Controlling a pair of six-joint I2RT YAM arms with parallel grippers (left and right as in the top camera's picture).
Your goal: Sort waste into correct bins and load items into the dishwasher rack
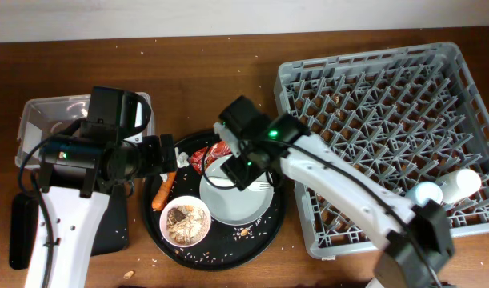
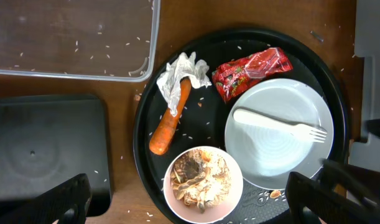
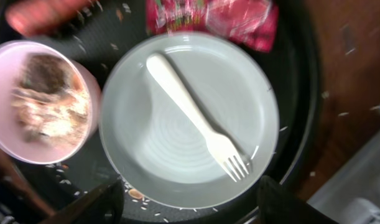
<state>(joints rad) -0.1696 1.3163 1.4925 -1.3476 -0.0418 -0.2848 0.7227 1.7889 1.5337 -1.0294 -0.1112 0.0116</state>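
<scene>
State at the sorting step, both arms poised over the round black tray [image 2: 205,127]. The left gripper [image 2: 190,186] hangs with its fingers spread wide and grasping nothing. Below it lie the orange carrot piece [image 2: 168,124] and the crumpled white tissue [image 2: 177,78], touching each other on the tray's 10 o'clock side. The red snack wrapper [image 2: 252,71] lies at 1 o'clock, touching the plate's rim, and the pink bowl [image 2: 238,177] of food scraps [image 2: 199,180] sits at 8 o'clock. The clear tub [image 2: 153,37] lies off the tray at 10 o'clock and the flat black tray [image 2: 46,149] at 8 o'clock; neither holds any waste beyond stray crumbs. The right gripper [image 3: 190,202] hovers likewise released and empty over the pale grey plate [image 3: 233,99], which carries a white fork [image 3: 190,112] lying diagonally. The dishwasher rack [image 1: 372,104] stands at 3 o'clock of the tray in the overhead view, with two pale cups [image 1: 428,192] in its 4 o'clock corner. Judged step: first picks from the tray. The fork likely must come off before the plate is tilted. The left arm's nearest pick is the carrot or tissue, and the overlap calls for a separating grasp.
</scene>
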